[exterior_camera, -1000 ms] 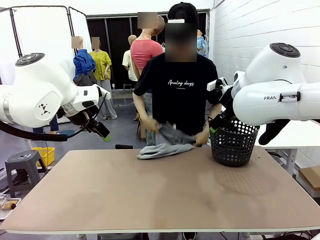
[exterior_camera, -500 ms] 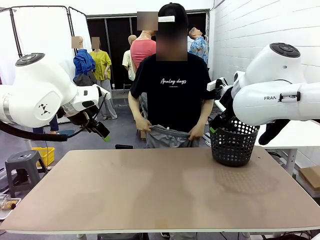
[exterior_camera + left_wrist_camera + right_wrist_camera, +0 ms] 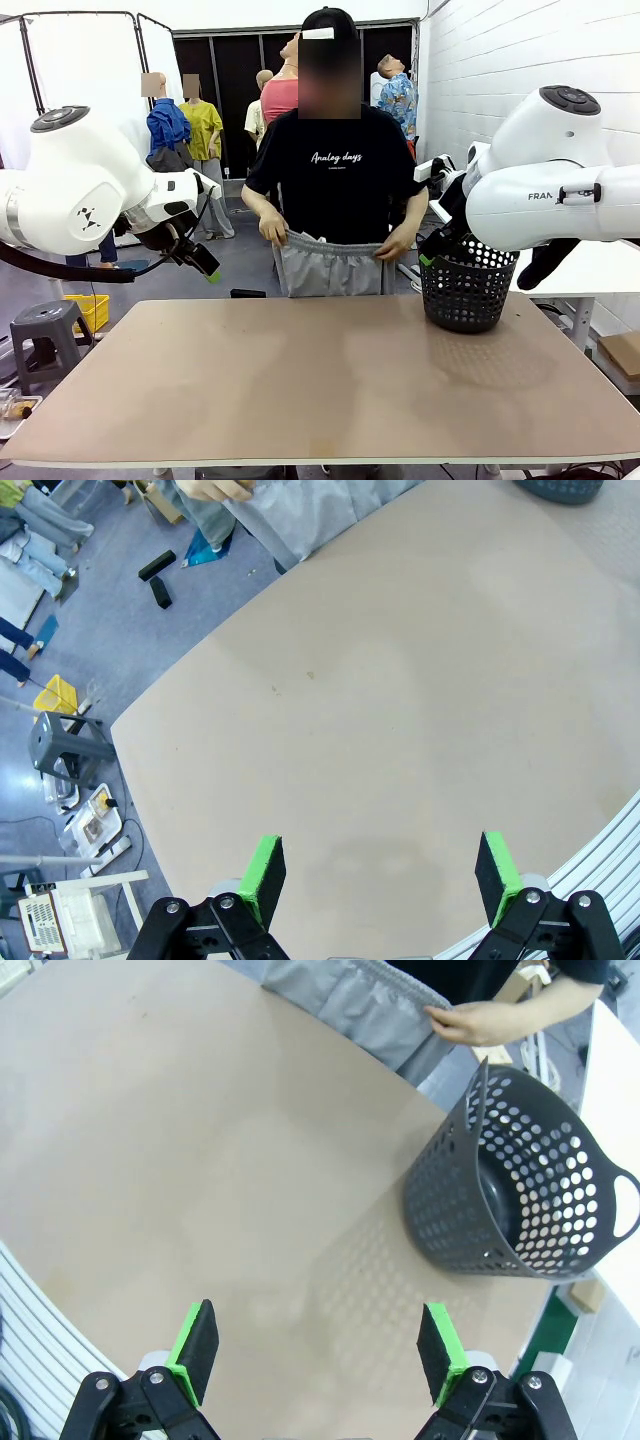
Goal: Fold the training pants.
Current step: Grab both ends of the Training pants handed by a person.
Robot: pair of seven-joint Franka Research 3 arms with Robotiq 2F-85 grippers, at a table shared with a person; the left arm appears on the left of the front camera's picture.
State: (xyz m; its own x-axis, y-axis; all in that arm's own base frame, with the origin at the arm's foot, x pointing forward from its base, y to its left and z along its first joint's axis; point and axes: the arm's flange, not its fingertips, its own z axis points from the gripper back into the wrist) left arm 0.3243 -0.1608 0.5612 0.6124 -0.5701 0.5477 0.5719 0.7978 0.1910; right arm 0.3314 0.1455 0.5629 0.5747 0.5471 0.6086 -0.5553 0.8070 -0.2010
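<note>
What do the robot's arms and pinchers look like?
The left arm and right arm are round and shiny white with dark caps; a black cable hangs from the left. The left gripper and right gripper are black with green pads.

One pair of training pants (image 3: 330, 270), one basket (image 3: 466, 295), one table (image 3: 300, 400), one stool (image 3: 45, 325)

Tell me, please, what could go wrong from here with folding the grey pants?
1. The person's hands hold the training pants up by the waistband at the far edge of the table; a pincer reaching in now might meet a hand.
2. The black basket stands on the table close beside the pants; the right pincer, open above the table, could knock it when it reaches over.
</note>
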